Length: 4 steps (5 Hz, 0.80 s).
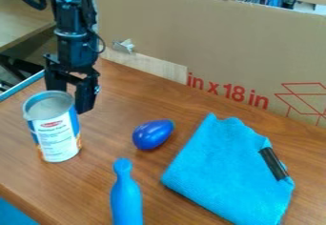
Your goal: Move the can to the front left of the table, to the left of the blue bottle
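The black gripper [71, 94] hangs at the upper left, just behind a can [58, 138]. Its two fingers stand apart, the left one partly hidden by the can's rim and the right one beside the can's upper right edge. Whether they touch the can cannot be told. The can is upright, open-topped, with a white and blue label. A shiny blue egg-shaped object [153, 134] lies to the right of it. Nearer the front is a blue bottle-shaped object [126, 195]. On the right a folded blue cloth [229, 176] bears a black strip [274, 164].
Brown wooden table [102, 171]; a tall cardboard panel [210, 33] with red print stands along its back edge. A small silvery piece [124, 46] sticks out from the panel near the arm. Other desks and cables lie behind.
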Available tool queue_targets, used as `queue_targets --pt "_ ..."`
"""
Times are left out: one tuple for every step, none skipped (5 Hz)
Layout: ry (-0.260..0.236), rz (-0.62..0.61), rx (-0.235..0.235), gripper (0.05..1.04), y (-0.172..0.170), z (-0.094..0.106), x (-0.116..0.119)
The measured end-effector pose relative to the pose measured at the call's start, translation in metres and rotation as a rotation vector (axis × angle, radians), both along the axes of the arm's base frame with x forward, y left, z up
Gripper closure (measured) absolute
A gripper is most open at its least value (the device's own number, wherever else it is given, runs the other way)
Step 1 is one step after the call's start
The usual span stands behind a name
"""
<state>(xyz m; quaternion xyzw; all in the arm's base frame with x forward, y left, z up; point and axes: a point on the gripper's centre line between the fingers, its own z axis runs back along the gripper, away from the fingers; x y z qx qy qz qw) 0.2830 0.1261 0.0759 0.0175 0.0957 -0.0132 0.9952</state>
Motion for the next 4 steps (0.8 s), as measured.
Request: queue_targets --pt "0.048 -0.007 -0.002 0.083 -0.002 -0.007 -0.013" --pt "0.107 -0.019 0.001 0.083 -0.005 -0.021 -0.031" --pt "0.069 -0.021 0.003 0.083 -0.007 -0.002 -0.032" --pt "-0.049 -0.031 -0.010 0.083 -0.014 0.042 -0.026"
